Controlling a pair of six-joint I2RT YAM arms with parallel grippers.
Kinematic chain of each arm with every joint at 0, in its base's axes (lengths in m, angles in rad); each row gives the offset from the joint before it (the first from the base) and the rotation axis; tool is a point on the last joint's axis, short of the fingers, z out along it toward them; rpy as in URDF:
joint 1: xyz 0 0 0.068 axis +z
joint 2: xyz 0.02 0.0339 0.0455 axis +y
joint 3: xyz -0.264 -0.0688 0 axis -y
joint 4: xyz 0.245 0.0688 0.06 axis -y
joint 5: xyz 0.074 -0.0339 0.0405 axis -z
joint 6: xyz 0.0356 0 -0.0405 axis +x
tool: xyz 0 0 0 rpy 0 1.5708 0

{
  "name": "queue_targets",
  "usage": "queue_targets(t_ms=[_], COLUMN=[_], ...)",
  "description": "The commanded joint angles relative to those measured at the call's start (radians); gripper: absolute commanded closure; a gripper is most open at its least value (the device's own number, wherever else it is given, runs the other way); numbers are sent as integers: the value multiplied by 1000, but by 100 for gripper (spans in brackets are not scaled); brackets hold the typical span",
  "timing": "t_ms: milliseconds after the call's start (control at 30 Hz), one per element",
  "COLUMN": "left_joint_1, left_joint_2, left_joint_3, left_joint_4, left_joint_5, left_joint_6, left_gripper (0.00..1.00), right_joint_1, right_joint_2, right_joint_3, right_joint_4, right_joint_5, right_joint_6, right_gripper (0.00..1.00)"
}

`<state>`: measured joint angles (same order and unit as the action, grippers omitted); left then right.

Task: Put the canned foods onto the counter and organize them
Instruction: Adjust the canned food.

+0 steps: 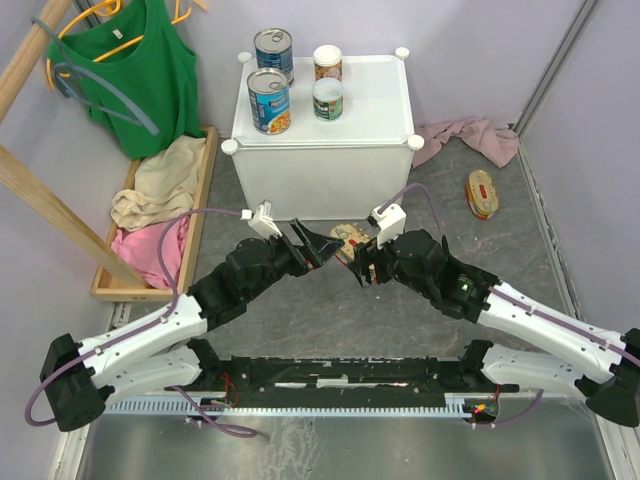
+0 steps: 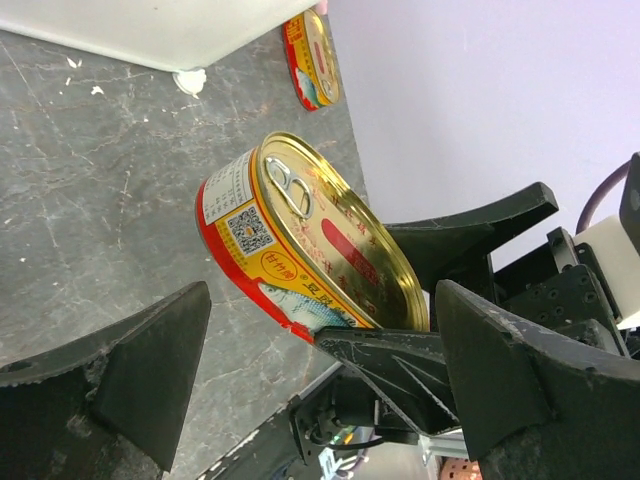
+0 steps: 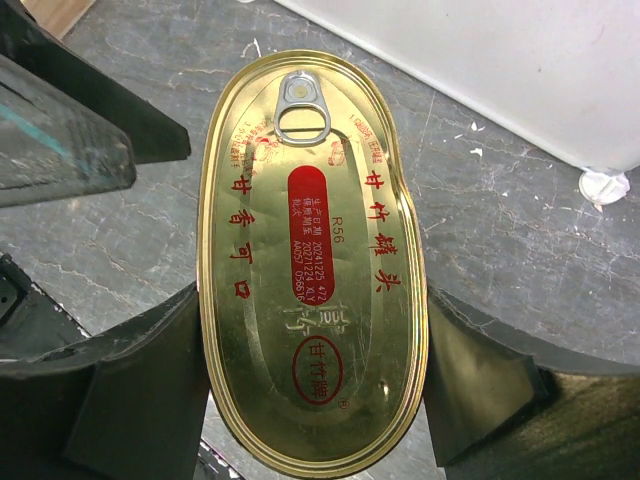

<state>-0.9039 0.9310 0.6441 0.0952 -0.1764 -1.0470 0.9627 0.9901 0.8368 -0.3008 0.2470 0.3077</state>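
Observation:
The white counter (image 1: 350, 120) carries two tall blue-labelled cans (image 1: 269, 100) (image 1: 272, 50) and two small white-topped cans (image 1: 327, 98) (image 1: 327, 62). My right gripper (image 3: 312, 390) is shut on a flat oval gold tin (image 3: 310, 270), held off the grey floor in front of the counter (image 1: 350, 240). My left gripper (image 2: 315, 380) is open, its fingers (image 2: 130, 370) wide apart and clear of that tin (image 2: 300, 240). A second oval tin (image 1: 483, 193) lies on the floor to the right of the counter, also seen in the left wrist view (image 2: 312, 60).
A wooden tray of clothes (image 1: 205, 200) stands left of the counter, with a green top on a hanger (image 1: 140, 70) above it. A slanted wooden pole (image 1: 50, 200) crosses at far left. A pink cloth (image 1: 470, 135) lies at the back right.

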Motion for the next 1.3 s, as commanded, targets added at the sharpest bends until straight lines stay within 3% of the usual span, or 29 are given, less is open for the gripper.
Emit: queue_targets(t_ms=[0,667,1267], left_joint_1=[12,47,59], left_joint_2=[2,81,90], left_joint_3=[-23,-38,-67], left_joint_4=[95,224,357], left_joint_5=[50,101,137], left_joint_6=[-89,-161,-251], left_gripper=[0,0,12], right_joint_1=[11,61,71], right_joint_2=[-40,-38,-19], right_joint_3=[85,126,153], right_joint_4=[92,103,121], right_joint_5=[9,5,13], right_joint_6=[-17,-18,-45], right_gripper=[99,99,99])
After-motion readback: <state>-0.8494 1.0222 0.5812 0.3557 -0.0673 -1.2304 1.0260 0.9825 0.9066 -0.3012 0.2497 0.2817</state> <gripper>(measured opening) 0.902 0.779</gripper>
